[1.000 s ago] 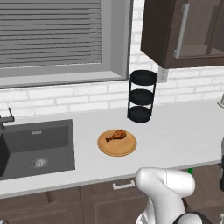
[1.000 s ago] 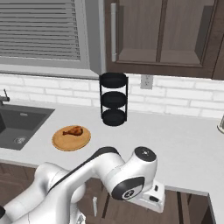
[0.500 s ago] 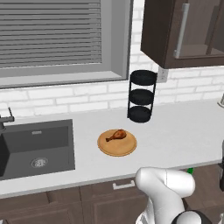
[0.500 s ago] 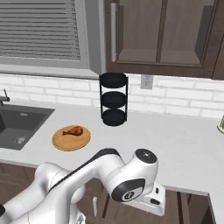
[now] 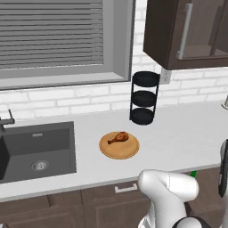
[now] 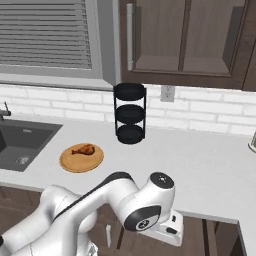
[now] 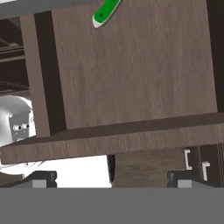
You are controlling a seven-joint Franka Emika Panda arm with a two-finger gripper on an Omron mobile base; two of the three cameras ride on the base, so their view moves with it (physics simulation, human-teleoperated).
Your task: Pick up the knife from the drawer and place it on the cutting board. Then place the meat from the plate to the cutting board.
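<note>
Since the earlier frames nothing on the counter has shifted; the arm's pose in the two base views has changed only slightly, so this is a near-still moment.

Landmark: the drawer (image 7: pixel 131 70), seen from above in the hand view as a broad dark-brown wood-grain floor with a raised front wall across the lower part of the picture. All places below are given relative to it.

Counter (image 5: pixel 178 138): a pale worktop that, judging by the base views, lies above the drawer. On it stand a black three-tier rack (image 5: pixel 143 98) against the brick wall, a dark sink (image 5: pixel 38 149) far off to the side, and the plate (image 5: pixel 119 145), a round tan disc with a slightly darker rim.

Meat (image 5: pixel 118 137): a small reddish-brown drumstick with a paler bone end, lying on the plate, well apart from the drawer. It should be light and firm but rounded and likely slick; the thick body is the better hold.

Knife (image 7: pixel 106 12): inside the drawer, at the far edge of its floor as the hand camera sees it. Just the bright green handle end shows, lying flat and slanted; the blade is cut off by the picture edge. It is likely light, stiff and thin, so the handle, across its width, is the place to grip.

Gripper (image 7: pixel 111 177): jaws spread fully apart, holding nothing, over the drawer's near wall.
</note>
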